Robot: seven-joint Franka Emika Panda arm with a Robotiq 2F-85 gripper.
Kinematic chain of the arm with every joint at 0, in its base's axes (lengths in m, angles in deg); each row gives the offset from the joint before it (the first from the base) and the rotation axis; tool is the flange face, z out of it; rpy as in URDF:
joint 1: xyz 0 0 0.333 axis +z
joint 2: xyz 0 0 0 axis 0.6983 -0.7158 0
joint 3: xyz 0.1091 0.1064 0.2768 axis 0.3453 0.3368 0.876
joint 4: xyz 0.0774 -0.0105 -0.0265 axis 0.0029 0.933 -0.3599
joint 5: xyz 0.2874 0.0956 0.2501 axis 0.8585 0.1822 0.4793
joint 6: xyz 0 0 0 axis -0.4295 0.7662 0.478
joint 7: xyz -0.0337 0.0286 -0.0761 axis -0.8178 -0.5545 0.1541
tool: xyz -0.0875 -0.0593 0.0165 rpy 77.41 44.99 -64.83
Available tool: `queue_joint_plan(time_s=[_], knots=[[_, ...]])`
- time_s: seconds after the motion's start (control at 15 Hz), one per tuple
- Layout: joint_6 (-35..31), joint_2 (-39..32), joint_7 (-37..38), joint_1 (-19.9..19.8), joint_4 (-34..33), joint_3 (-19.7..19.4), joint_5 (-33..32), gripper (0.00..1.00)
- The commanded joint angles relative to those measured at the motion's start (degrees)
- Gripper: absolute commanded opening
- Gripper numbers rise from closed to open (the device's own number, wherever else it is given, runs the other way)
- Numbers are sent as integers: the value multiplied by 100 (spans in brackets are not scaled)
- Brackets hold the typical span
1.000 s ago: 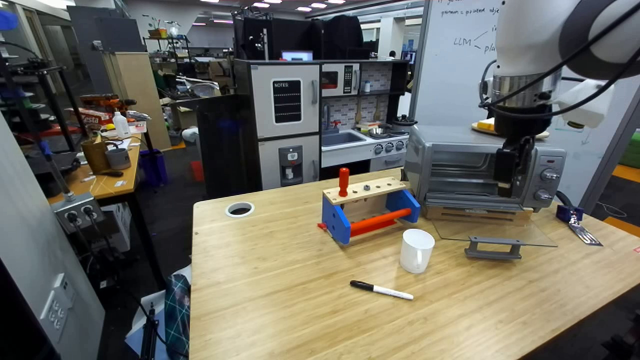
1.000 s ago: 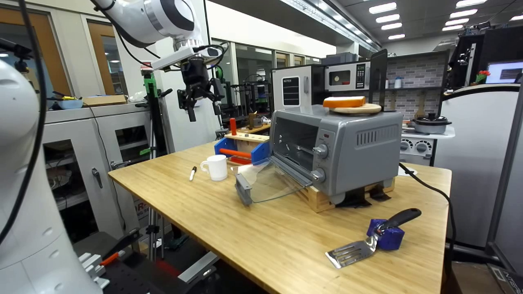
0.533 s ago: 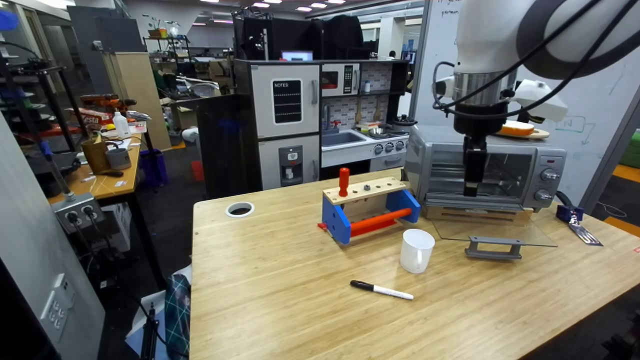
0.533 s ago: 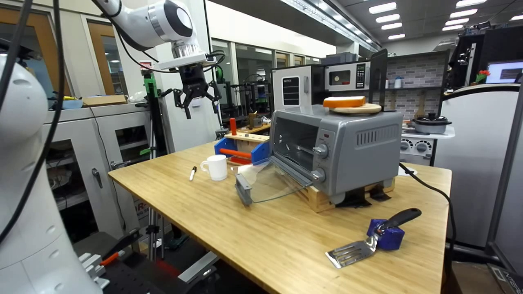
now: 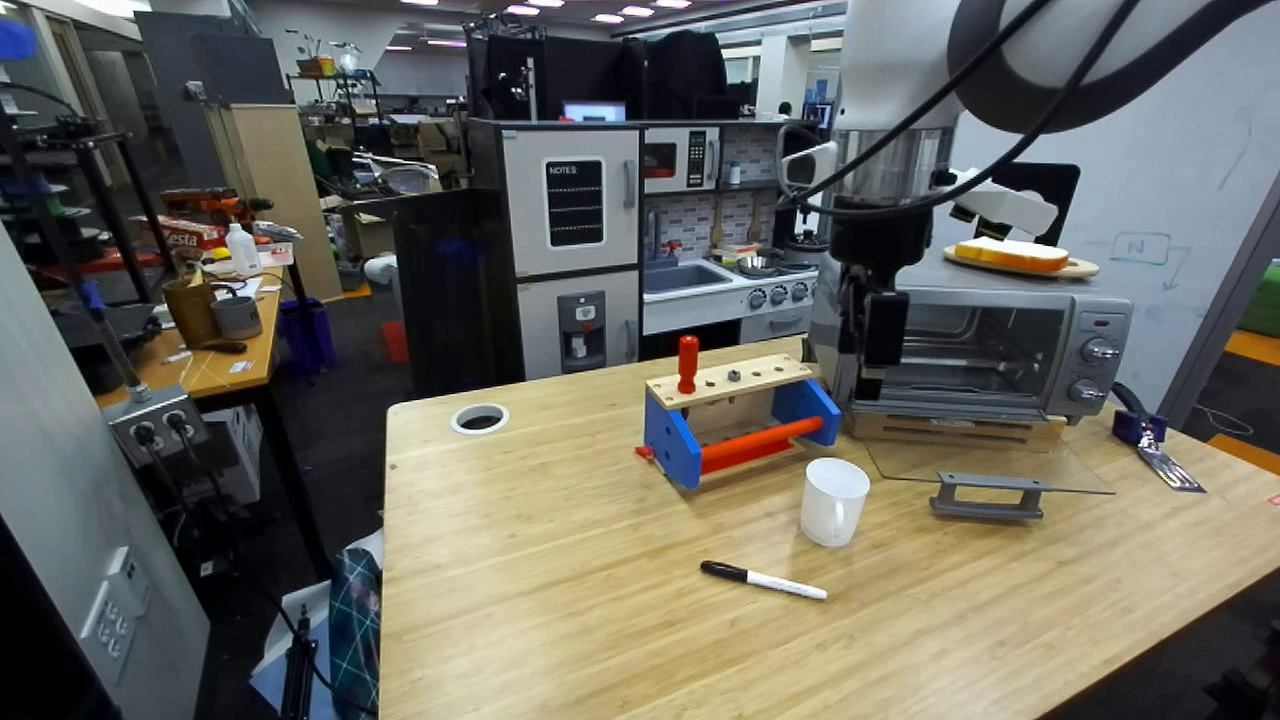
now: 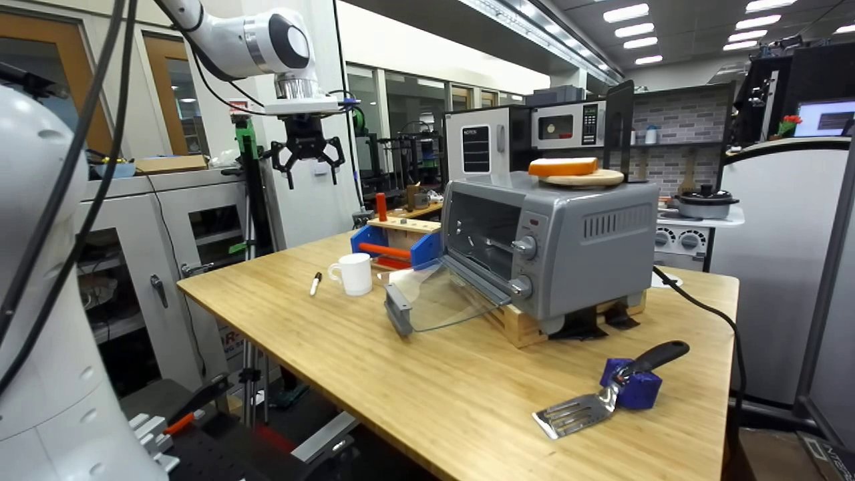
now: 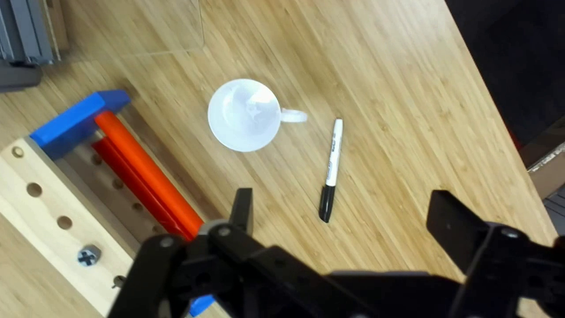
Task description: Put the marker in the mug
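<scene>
Wooden counter (image 5: 560, 640) | mug (image 7: 244, 115) upright, presumably to receive | marker (image 7: 332, 170) flat, near it, apart | hand (image 6: 312, 179) high above, spread wide, empty, likely so it can straddle the marker

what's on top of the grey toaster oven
A round board bearing what looks like a bread slice. The slice hides part of the board, which hides some of the oven beneath.

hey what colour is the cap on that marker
The marker's cap is black, seen best in the wrist view.
</scene>
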Motion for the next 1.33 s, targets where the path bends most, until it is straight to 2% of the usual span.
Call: queue_joint_plan(time_s=[0.0,0.33,0.53,0.6,1.07,1.27], knots=[[193,-407,-187,87,-483,76,-39,100],[118,-790,437,222,-697,-37,-1131,100],[82,-761,702,205,-687,-68,-1450,100],[26,-781,526,148,-626,-9,-1253,100],[26,-777,614,155,-653,-22,-1333,100],[46,-847,398,135,-744,29,-1163,100]])
